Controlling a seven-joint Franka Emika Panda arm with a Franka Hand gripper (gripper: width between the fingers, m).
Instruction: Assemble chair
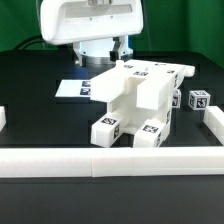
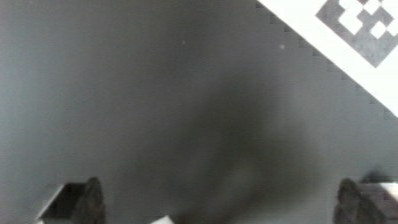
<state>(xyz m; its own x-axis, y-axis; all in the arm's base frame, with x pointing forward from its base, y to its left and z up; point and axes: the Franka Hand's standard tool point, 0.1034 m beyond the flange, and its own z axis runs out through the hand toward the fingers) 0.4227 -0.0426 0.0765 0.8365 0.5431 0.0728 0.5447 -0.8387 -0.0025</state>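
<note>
The chair point(image 1: 135, 95) stands in the middle of the black table. It is a partly joined white piece with a flat slab on top, blocky legs with square tagged ends toward the front, and tags on several faces. A small separate white tagged part point(image 1: 199, 100) stands to the exterior view's right of it. My gripper point(image 1: 103, 58) hangs behind the chair, above the table, and touches nothing. In the wrist view the gripper point(image 2: 222, 200) is open. Its two dark fingertips point(image 2: 80, 200) are far apart, with only black table between them.
The marker board point(image 1: 75, 88) lies flat behind the chair on the exterior view's left. Its corner shows in the wrist view point(image 2: 347, 30). A long low white border rail point(image 1: 110, 160) runs along the front, with short pieces at the left and right edges.
</note>
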